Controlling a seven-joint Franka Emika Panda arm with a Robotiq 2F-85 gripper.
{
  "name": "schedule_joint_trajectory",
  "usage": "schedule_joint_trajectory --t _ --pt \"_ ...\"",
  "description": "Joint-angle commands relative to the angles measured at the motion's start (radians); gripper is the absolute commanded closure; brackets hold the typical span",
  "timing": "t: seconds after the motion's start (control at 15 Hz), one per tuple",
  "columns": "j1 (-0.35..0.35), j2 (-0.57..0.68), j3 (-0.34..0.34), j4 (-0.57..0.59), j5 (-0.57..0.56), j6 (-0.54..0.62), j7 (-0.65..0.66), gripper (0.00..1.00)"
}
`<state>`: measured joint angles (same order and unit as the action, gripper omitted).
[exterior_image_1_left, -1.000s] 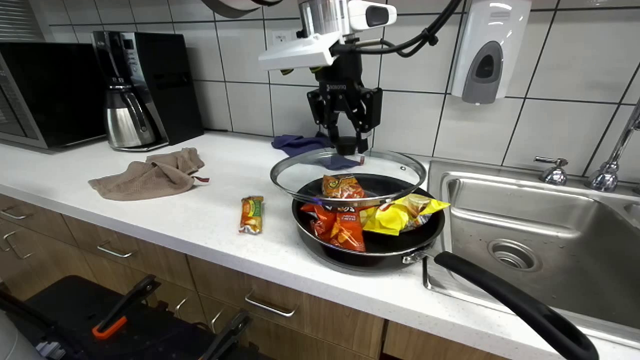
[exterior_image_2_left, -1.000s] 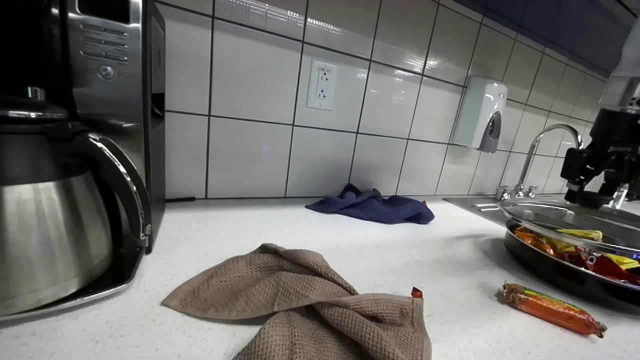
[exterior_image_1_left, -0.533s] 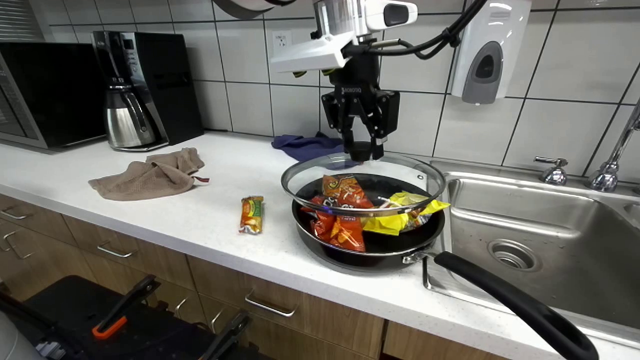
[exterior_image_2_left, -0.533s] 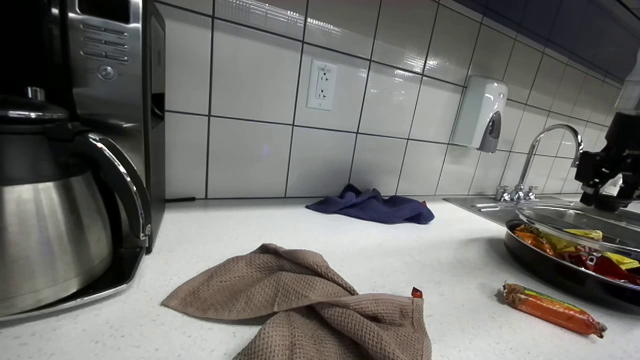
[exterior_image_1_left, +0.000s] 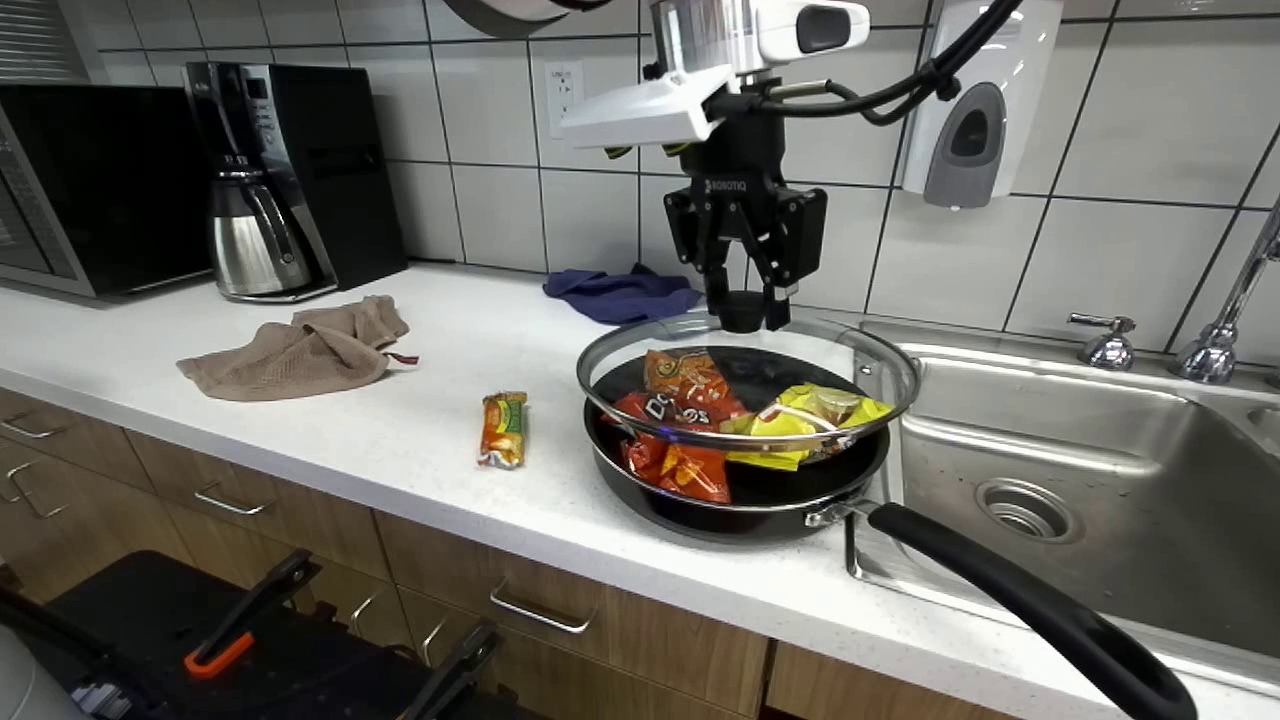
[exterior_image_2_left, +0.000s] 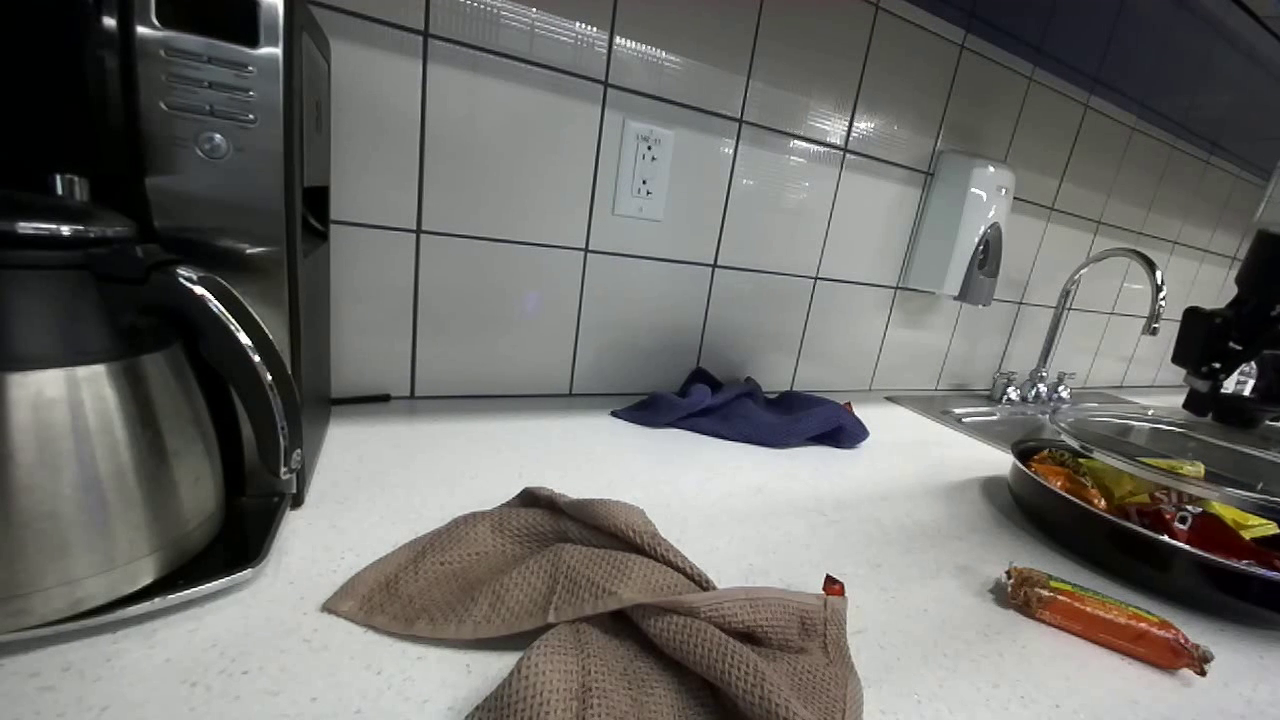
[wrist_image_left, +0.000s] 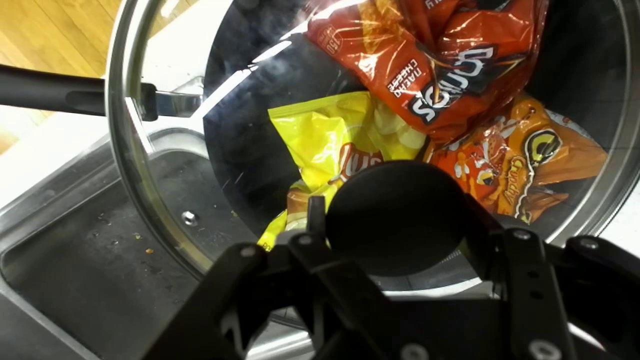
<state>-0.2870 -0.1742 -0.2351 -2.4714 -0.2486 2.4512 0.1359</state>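
Pinching the black knob (wrist_image_left: 395, 215) from both sides, my gripper (exterior_image_1_left: 747, 309) holds up the glass lid (exterior_image_1_left: 748, 365). It hangs over the pan (exterior_image_1_left: 740, 520), and I can see a gap between the lid's edge and the pan. Looking down through the lid, I see a red bag (wrist_image_left: 440, 65), a yellow bag (wrist_image_left: 320, 145) and an orange bag (wrist_image_left: 515, 165), all in the pan. A long black handle (exterior_image_1_left: 1030, 600) sticks out from the pan. A little wrapped snack (exterior_image_1_left: 502, 430) lies near the pan on the white counter (exterior_image_1_left: 440, 330). The sink (exterior_image_1_left: 1150, 510) is just beside the pan, on the side away from that snack. A blue cloth (exterior_image_1_left: 620, 296) lies behind the pan, close to the tile wall (exterior_image_1_left: 490, 215). A brown cloth (exterior_image_1_left: 300, 350) is farther from the pan, and the coffee maker (exterior_image_1_left: 340, 180) is farther still.
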Motion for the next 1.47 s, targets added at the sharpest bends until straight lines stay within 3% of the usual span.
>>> schedule_joint_trajectory --t 0.0,1.4 --pt "-0.013 -0.009 0.004 -0.005 -0.023 0.046 0.025 0.61" --pt "0.003 0.071 0.0 -0.07 0.017 0.287 -0.001 0.61"
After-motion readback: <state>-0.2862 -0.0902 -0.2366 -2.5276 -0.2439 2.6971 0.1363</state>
